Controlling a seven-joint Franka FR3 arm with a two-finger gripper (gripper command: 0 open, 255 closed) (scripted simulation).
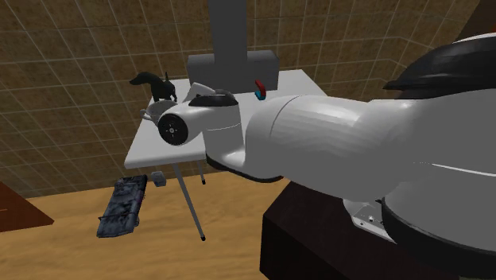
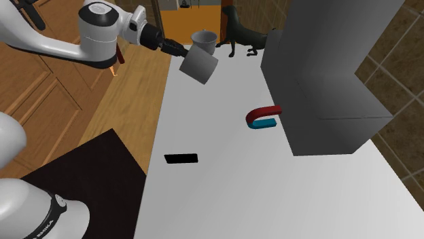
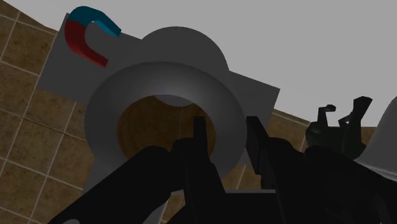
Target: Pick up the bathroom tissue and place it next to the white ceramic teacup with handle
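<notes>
Black two-finger hand [image 2: 182, 53] is clamped on the wall of the grey cylindrical tissue roll [image 2: 199, 66], which is tilted over the white bench [image 2: 204, 136]; the grey teacup [image 2: 204, 37] stands just beyond it, toward the bench's far end.

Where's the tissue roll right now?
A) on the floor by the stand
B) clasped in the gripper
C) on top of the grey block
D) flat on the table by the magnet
B: in the wrist view the gripper pinches the tissue roll by its wall, one finger inside the bore.
</notes>
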